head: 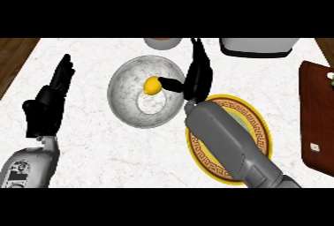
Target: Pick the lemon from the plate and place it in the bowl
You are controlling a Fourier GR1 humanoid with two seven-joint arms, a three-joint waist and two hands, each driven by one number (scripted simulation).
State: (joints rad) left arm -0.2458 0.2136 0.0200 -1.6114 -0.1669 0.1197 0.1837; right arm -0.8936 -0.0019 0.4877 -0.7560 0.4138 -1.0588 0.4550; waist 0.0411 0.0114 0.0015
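Head view: lemon (152,85) lies inside the grey marbled bowl (124,95), right hand (198,79) beside it.
Right hand is spread apart; fingers straight, pointing away over the bowl's right rim; thumb stretched left, tip touching the lemon's right side; forearm crosses the yellow-rimmed patterned plate (259,128), which sits just right of the bowl; left hand (47,103) rests at left, fingers straight and together, holding nothing; wooden board (317,110) at right edge.
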